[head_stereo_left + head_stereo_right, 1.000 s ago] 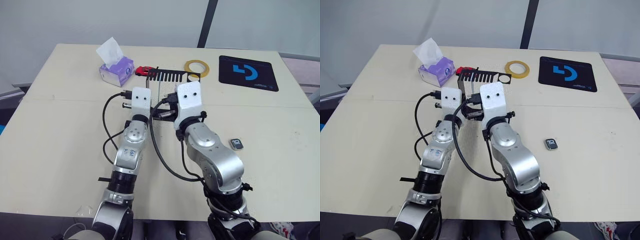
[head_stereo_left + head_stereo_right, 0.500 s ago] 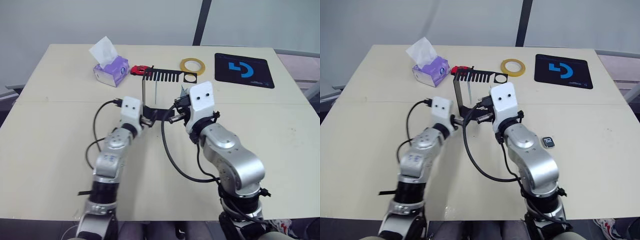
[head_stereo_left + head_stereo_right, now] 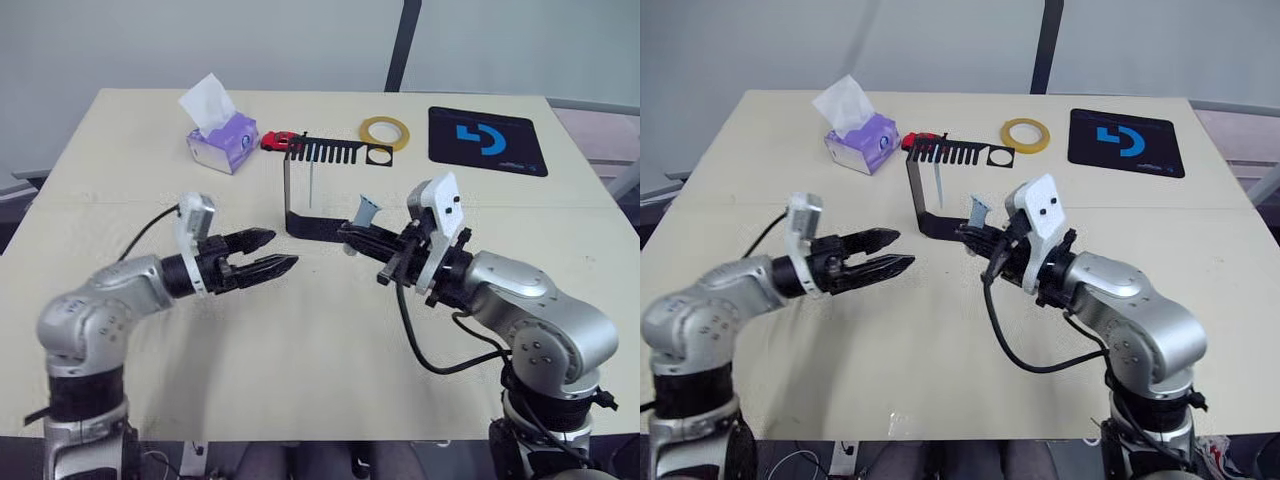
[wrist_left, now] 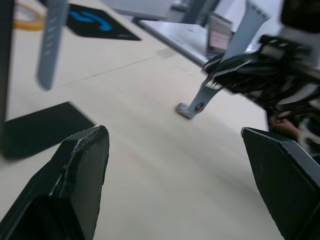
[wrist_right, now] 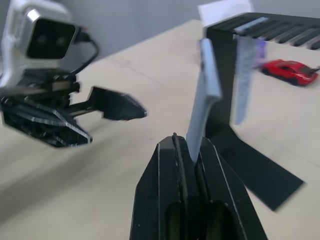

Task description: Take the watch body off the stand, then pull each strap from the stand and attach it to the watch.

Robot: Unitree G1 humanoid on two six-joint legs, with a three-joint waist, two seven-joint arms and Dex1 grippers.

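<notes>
One pale blue-grey strap is sitting pinched between the closed fingers of the right gripper, sticking up out of the fingertips and held well above the table, in front of the stand's flat foot. The second strap is hanging from the comb-toothed top bar of the stand, beside the slim upright. The stand is standing upright near the middle of the table, top bar pointing toward the yellow tape ring. The lower end of the held strap is showing in the left wrist view, blurred, hanging below the right gripper; cannot tell more than that from there. The left gripper is hovering over the table to the left of the stand's foot, its two black fingers spread apart and gripping nothing, tips pointing toward the right gripper, with a clear gap between the two grippers. A tissue box with a white tissue poking out is sitting at the far left of the table, a small red toy car is lying between it and the stand's top bar, and a black mat with blue logo is lying at the far right corner
</notes>
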